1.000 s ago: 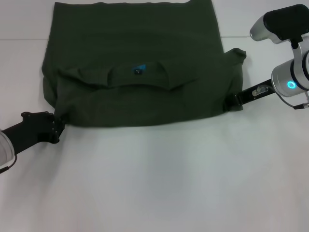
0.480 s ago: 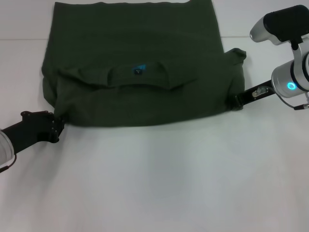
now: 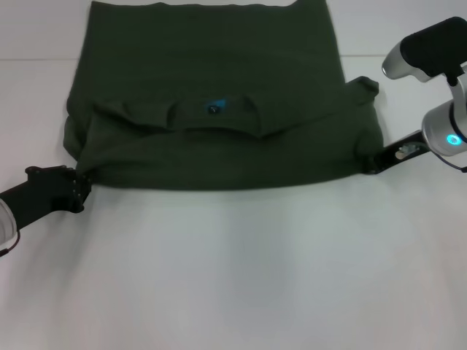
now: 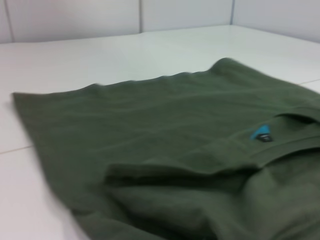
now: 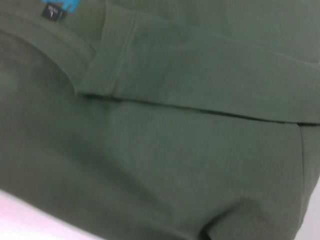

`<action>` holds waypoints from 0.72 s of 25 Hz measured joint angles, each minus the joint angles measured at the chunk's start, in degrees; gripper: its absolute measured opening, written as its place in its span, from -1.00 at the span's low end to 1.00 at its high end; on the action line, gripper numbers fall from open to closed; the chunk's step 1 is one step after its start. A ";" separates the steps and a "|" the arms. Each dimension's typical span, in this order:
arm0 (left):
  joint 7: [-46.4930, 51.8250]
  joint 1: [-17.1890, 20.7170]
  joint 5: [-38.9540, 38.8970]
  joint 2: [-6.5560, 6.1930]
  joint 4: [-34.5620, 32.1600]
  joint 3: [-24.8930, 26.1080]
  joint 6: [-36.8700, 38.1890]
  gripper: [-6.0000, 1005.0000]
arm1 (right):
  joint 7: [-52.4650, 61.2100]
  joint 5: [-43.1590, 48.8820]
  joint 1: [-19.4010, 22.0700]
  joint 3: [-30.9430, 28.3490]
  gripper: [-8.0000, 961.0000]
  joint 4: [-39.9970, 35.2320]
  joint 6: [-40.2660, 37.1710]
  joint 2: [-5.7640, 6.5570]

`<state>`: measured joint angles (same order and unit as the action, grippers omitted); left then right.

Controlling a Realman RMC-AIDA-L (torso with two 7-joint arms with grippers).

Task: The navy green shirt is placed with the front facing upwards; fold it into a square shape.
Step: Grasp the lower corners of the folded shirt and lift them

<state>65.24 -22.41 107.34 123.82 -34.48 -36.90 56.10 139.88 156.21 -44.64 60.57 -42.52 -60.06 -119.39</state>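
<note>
Left hand (image 3: 79,188), right hand (image 3: 373,162) low, outstretched.

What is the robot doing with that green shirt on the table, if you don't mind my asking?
The robot is folding a dark olive-green T-shirt on a white table. The shirt lies partly folded, with the collar end and its blue neck label laid over the body. The left gripper is at the near left corner of the fold and the right gripper at the near right corner, apparently holding the cloth.

shirt's (image 3: 219,109) far hem in view
</note>
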 joint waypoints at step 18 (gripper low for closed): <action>6.49 1.42 2.12 -0.04 -4.96 0.08 1.77 -0.79 | -11.66 -2.82 5.26 0.24 -0.87 -11.59 -5.26 -0.26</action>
<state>71.72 -20.99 109.46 123.78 -39.44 -36.82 57.86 128.21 153.39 -39.39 60.81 -54.11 -65.33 -119.65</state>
